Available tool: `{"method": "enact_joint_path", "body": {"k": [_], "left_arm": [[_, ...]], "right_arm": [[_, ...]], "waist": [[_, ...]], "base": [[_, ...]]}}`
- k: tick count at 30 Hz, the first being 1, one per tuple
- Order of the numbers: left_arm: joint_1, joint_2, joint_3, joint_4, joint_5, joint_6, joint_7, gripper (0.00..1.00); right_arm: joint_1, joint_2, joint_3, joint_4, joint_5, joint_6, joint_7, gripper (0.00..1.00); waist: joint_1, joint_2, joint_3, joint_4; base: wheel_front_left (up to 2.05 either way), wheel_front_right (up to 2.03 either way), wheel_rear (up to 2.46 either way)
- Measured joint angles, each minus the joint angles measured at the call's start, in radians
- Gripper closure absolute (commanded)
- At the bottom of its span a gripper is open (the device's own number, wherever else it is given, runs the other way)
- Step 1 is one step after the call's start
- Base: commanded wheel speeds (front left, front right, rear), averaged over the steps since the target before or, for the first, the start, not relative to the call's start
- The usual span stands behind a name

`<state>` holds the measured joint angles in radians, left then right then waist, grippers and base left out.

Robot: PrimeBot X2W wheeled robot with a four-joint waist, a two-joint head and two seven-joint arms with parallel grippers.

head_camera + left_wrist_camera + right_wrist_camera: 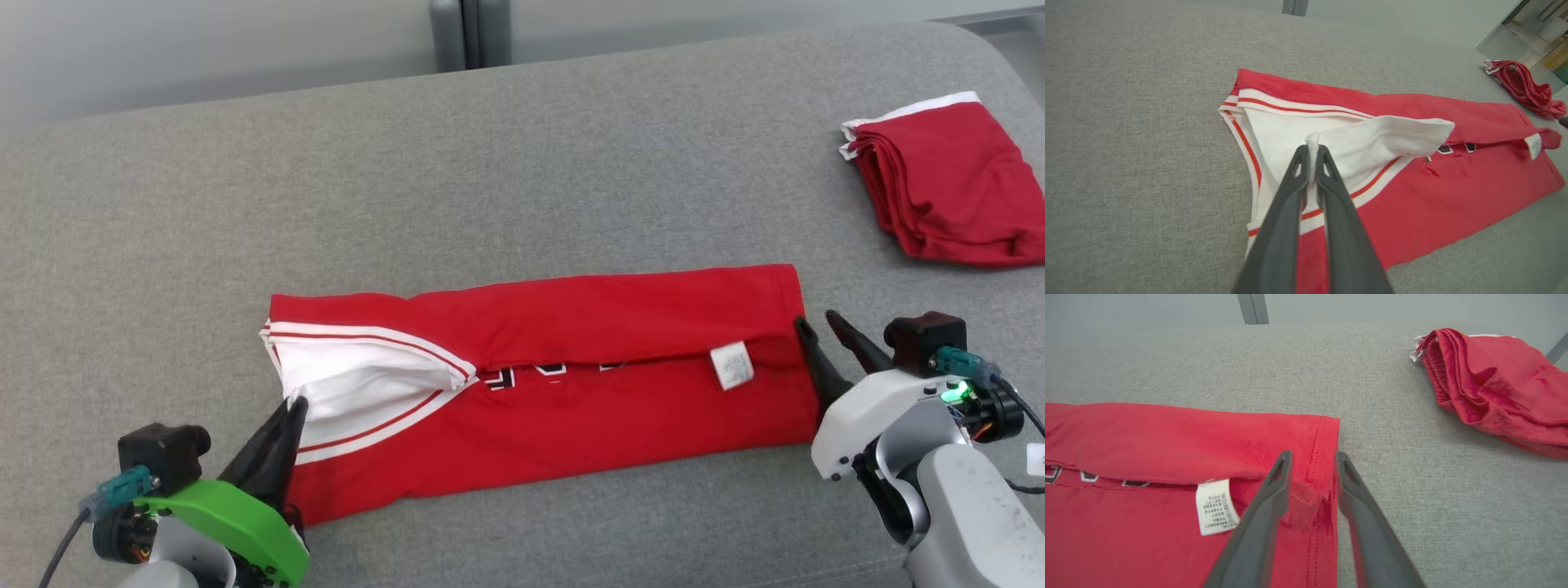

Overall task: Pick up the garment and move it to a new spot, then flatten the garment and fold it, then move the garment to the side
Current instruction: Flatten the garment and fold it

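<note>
On the grey cushion the red garment lies folded in a long strip between the left gripper and the right gripper. From the left wrist, the fingers pinch its white trim tight. From the right wrist, the fingers stand parted astride the hem.

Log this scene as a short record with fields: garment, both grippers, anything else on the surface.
garment: red jersey with white trim, folded into a long strip, flat on grey fabric surface
left gripper: shut on the jersey's white fabric
right gripper: open, astride the jersey's end hem
other: folded red garment, far right, apart
</note>
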<state>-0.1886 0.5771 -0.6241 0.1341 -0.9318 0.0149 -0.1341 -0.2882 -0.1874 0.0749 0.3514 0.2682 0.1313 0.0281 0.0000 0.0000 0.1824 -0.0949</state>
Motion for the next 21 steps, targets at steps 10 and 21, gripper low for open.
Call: {"method": "enact_joint_path", "body": {"k": [10,21], "left_arm": [[0.026,-0.075,0.031,0.056,0.067,0.049,-0.114,0.00],[0.067,-0.185,0.155,0.028,0.160,0.078,-0.127,0.00]], "right_arm": [[0.078,0.082,-0.130,-0.030,-0.051,0.000,-0.061,0.00],[0.087,0.127,-0.194,0.047,-0.121,0.000,-0.098,0.00]], "waist": [[0.0000,0.0000,-0.028,0.002],[0.0000,0.0000,-0.030,0.026]], "base": [[0.00,0.00,0.00],[0.00,0.00,0.00]]}}
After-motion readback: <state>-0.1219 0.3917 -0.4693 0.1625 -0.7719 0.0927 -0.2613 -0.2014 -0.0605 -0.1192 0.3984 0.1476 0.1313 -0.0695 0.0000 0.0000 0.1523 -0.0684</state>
